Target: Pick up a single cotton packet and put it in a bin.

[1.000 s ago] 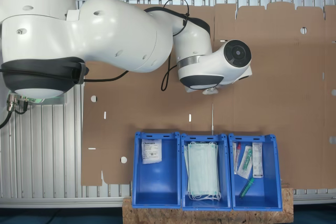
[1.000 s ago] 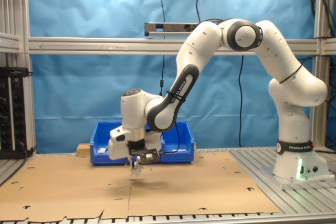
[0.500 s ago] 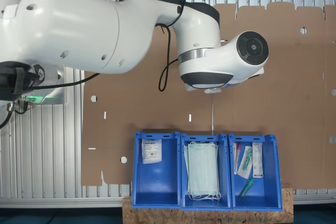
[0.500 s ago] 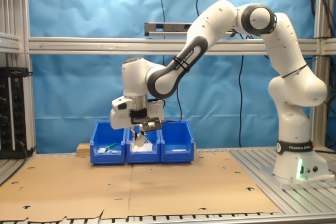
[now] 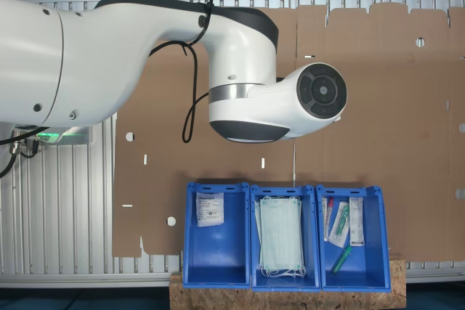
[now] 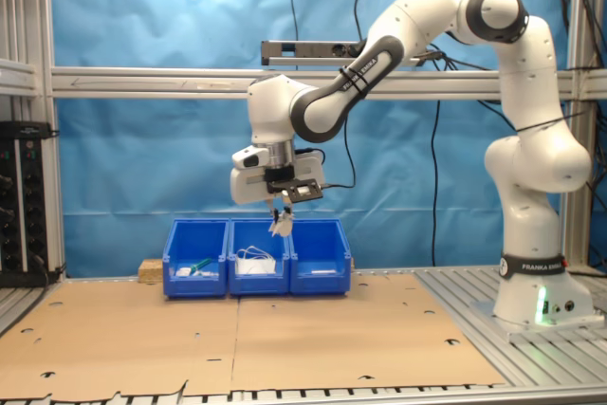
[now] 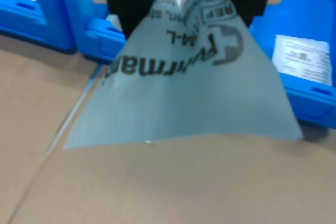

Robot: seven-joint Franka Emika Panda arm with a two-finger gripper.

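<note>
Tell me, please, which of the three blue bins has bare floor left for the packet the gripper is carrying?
The bin at the first exterior view's left is mostly bare: one cotton packet lies at its far end, with open floor nearer the camera. The middle bin is covered by green masks, and the third bin is crowded with narrow packets.

bins (image 5: pixel 217 275): three are counted
cotton packets (image 7: pixel 184 93): two are counted, one more in a bin (image 5: pixel 209 209)
mask stacks (image 5: pixel 281 236): one
arms (image 6: pixel 517 154): one
</note>
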